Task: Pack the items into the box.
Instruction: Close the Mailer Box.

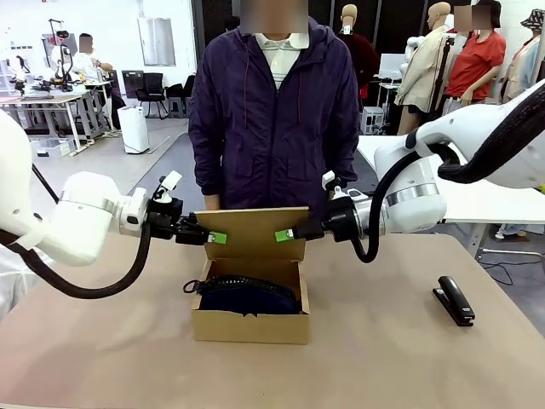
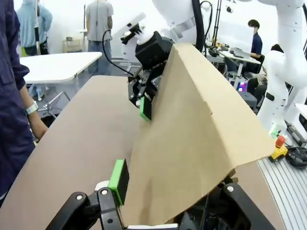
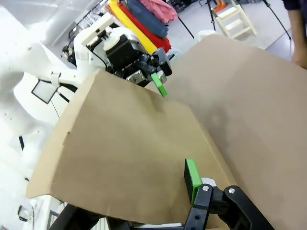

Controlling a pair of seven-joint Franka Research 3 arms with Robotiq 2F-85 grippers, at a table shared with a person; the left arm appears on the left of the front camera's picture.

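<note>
- Left gripper (image 1: 215,238), coming in from the left, pinches the left edge of the box's raised flap lid (image 1: 253,232) between its green pads.
- Seen from the left wrist, one green pad (image 2: 118,175) lies flat against the cardboard face of the flap, which tilts up and away.
- Low brown cardboard box (image 1: 249,326) sits on the tan table (image 1: 400,341) near the middle, its flap standing upright at the far side.
- Inside the box lies the navy-blue pouch (image 1: 249,296), its black zip and loop toward the left wall.
- Right gripper (image 1: 287,234), reaching in from the right, clamps the flap's right edge with its green pads.
- Behind the box stands a person in a dark purple jacket (image 1: 274,119).
- Farther right on the table, well apart from the box, lies a black stapler (image 1: 453,300).
</note>
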